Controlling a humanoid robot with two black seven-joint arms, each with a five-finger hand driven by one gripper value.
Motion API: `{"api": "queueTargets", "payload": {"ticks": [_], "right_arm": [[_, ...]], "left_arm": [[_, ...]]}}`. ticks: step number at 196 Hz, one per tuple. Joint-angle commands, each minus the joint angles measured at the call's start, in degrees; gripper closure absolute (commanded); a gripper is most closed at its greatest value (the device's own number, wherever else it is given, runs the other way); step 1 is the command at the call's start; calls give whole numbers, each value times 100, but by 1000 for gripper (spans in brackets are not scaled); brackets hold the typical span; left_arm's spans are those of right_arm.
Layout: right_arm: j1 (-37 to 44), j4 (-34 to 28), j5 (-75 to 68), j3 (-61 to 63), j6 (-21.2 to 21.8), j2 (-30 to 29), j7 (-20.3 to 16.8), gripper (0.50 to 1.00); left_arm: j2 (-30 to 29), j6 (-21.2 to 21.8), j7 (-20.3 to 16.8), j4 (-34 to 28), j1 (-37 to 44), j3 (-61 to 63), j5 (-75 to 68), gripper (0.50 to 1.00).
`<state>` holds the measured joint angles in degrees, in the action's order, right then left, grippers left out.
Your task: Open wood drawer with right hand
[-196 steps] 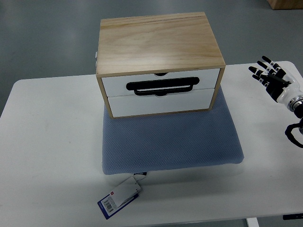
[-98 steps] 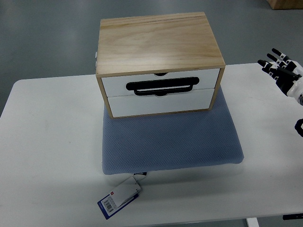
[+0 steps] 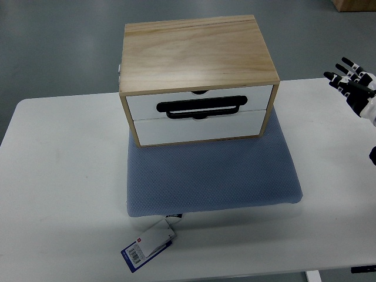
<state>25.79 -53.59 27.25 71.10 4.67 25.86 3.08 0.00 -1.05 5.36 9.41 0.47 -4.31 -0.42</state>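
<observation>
The white worktop [image 3: 64, 176] carries a blue-grey cushion pad [image 3: 214, 179], and on the rear part of that pad stands the wood drawer box [image 3: 197, 59], its front facing the robot. Both white drawer fronts sit flush with the box frame; the upper drawer [image 3: 200, 104] bears a black bar handle [image 3: 200, 108], and the lower drawer [image 3: 198, 127] sits directly beneath it. A barcoded tag [image 3: 148, 244] lies just off the pad's near-left corner. The right hand [image 3: 355, 88] shows well to the right of the box, touching nothing, fingers [image 3: 342, 75] spread and released. Assessment: no opening is achieved; approach, grasp of the handle and pull all remain.
</observation>
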Motion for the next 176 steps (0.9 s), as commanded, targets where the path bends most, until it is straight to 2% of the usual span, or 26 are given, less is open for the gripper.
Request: {"api": "queueTargets", "payload": {"ticks": [1, 29, 98, 111, 112, 131, 141, 142, 155, 170, 171, 176], "right_arm": [[5, 6, 0, -9, -1, 16, 0, 570], [31, 6, 0, -9, -10, 130, 9, 570], [928, -29, -360, -105, 69, 1105, -18, 572], [954, -29, -378, -105, 78, 1132, -18, 572], [1050, -64, -422, -114, 208, 1254, -26, 572], [1270, -99, -422, -281, 526, 1527, -44, 572], [1271, -99, -422, -281, 526, 1527, -44, 572], [1479, -152, -422, -447, 709, 1693, -44, 572], [1727, -257, -422, -676, 912, 1887, -44, 572], [1816, -293, -431, -756, 983, 1940, -44, 572], [2024, -432, -422, -930, 1157, 2071, -44, 572], [2114, -504, -422, -1002, 1229, 2125, -44, 572]], "left_arm": [[0, 0, 0, 0, -3, 0, -2, 500], [0, 0, -8, 0, 6, 0, -2, 500], [0, 0, -8, 0, 6, 0, -2, 500], [0, 0, 0, 0, -3, 0, -2, 500], [0, 0, 0, 0, 6, 0, -2, 500], [0, 0, 0, 0, 6, 0, -1, 500], [0, 0, 0, 0, 6, 0, -2, 500], [0, 0, 0, 0, -3, 0, -2, 500], [0, 0, -8, 0, -3, 0, -2, 500], [0, 0, 0, 0, 6, 0, -2, 500], [0, 0, 0, 0, 6, 0, -2, 500], [0, -9, 0, 0, 6, 0, -2, 500]]}}
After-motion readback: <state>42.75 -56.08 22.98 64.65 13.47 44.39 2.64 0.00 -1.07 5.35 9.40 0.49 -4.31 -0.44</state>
